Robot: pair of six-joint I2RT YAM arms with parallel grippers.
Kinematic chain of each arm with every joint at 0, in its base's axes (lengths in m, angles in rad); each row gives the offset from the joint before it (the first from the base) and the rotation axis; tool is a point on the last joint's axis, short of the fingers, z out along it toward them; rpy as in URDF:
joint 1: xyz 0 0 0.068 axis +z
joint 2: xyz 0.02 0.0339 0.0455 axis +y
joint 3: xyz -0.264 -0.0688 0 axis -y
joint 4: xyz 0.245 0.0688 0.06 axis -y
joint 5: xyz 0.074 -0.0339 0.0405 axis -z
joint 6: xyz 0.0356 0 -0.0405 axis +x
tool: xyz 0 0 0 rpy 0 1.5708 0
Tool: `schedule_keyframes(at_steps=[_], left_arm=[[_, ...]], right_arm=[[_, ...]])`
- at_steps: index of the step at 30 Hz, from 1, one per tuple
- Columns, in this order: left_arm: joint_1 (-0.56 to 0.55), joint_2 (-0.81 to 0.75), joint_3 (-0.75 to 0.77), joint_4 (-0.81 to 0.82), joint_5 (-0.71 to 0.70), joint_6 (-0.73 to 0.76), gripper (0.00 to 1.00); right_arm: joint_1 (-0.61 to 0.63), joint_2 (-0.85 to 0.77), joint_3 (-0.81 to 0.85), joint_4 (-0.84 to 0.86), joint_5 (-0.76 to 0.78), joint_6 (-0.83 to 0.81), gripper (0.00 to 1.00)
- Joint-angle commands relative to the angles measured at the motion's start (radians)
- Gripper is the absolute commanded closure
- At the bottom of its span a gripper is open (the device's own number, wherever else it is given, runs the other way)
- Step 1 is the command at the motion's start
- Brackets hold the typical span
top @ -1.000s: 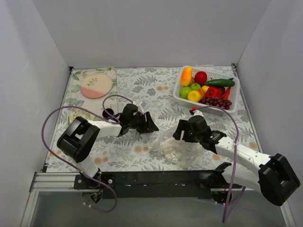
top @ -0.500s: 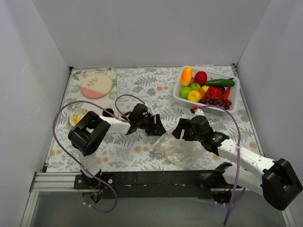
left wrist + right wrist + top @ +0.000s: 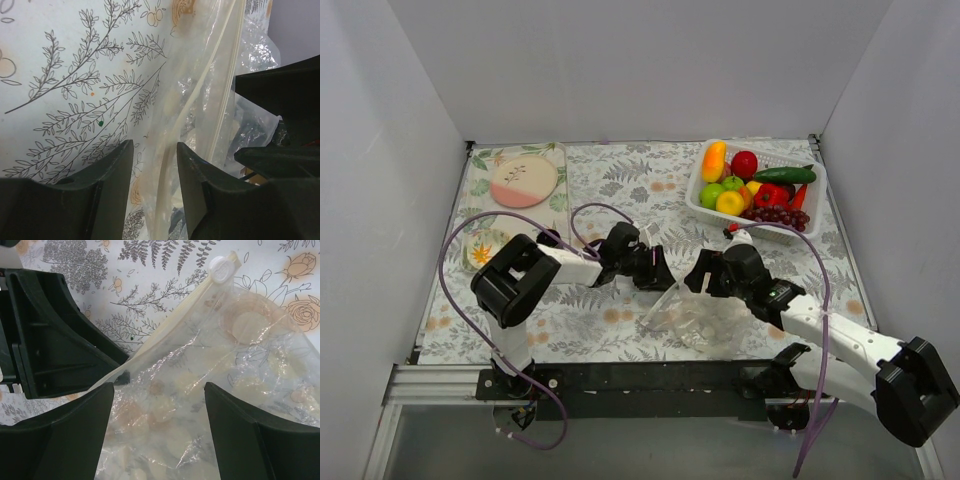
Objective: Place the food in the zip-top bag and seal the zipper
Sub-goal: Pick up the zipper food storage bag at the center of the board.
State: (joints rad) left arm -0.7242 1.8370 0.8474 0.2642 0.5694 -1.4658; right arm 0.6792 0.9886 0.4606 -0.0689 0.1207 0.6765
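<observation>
- While the clear dotted plastic zip-top bag (image 3: 695, 325) lies crumpled, the left gripper (image 3: 152, 150), half-open, straddles its edge unclamped.
- The right gripper (image 3: 157, 390) hangs wide open, empty.

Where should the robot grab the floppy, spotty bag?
Probably by the zipper, the stiffer cream strip along the zip-top bag's mouth. Come from the left arm's side, where that edge is raised and the left gripper has a finger on each side of it. The rest is loose, crinkly film that would likely slip.
</observation>
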Motion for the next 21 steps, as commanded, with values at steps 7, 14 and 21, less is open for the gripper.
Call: schedule_keyframes(at_steps=[7,14,21], left_arm=[[-0.030,0.013,-0.016,0.098,0.037,-0.099,0.90],[-0.030,-0.068,-0.047,0.132,-0.075,-0.134,1.00],[-0.030,-0.278,0.010,-0.087,-0.348,0.021,1.00]], right_arm=[[0.003,0.099,0.087,-0.012,0.008,0.020,0.20],[0.006,0.134,0.197,-0.103,0.037,0.023,0.23],[0.020,0.179,0.387,-0.218,0.054,0.015,0.25]])
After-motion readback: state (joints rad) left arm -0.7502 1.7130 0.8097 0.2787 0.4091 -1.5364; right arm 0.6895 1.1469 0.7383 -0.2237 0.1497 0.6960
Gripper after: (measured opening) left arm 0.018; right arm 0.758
